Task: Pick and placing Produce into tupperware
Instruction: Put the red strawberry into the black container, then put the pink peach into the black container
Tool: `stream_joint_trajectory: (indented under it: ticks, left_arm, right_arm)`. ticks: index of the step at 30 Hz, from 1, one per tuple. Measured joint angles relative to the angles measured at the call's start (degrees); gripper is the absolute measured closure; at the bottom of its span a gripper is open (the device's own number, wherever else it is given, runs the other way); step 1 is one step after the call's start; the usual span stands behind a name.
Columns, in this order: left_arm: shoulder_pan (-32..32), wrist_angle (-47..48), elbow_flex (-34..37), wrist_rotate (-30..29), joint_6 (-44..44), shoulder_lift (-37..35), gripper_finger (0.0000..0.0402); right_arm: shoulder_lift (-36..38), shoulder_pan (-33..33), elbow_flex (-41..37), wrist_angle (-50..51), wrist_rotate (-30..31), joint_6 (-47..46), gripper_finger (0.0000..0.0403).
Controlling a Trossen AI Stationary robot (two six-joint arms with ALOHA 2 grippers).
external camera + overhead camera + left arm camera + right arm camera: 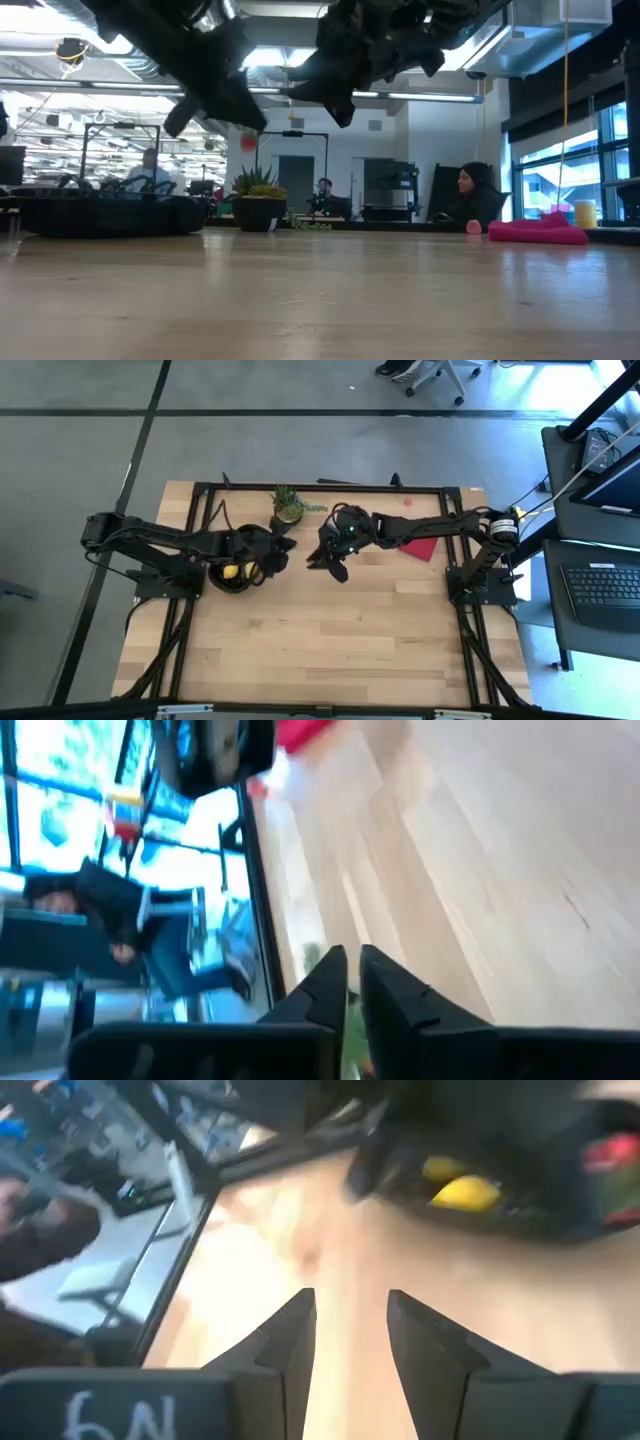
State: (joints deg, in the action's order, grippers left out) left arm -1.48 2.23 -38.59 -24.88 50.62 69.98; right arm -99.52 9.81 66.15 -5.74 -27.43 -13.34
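Bare wooden table (330, 630) fills the near side, and both arms meet toward its far edge. Over the black container (232, 577), which holds yellow fruit pieces (231, 571) on the left half of the table, the left gripper (283, 548) has its fingers pressed together with nothing between them. Just beside it near the middle, the right gripper (322, 558) hangs above the wood, fingers (290, 1342) narrowly parted and empty, between a small potted plant (288, 506) and a flat red square (418, 548).
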Motion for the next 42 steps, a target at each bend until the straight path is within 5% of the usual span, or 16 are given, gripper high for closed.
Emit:
stream_joint_trajectory:
  ticks: [9, 19, 30, 42]
  left_arm:
    - [-1.69, 21.35, -0.09, -3.4, -17.32, -0.73, 0.0401]
    - [-5.05, 27.34, -0.11, -1.47, -27.95, -0.73, 0.0395]
    - [-7.68, 29.18, -0.13, -3.93, -32.6, -0.73, 0.034]
    - [-8.57, 27.62, -0.13, -4.58, -34.16, -0.73, 0.0189]
  right_arm:
    - [0.02, 0.19, 0.0, 4.52, 1.63, 0.66, 0.0273]
    - [0.02, 0.28, 0.0, 4.4, 2.09, 1.7, 0.0273]
    - [0.02, 2.2, 0.0, 13.46, 2.55, 1.57, 0.0273]
    - [-0.03, 13.1, 1.76, 36.85, 20.05, -4.45, 0.0266]
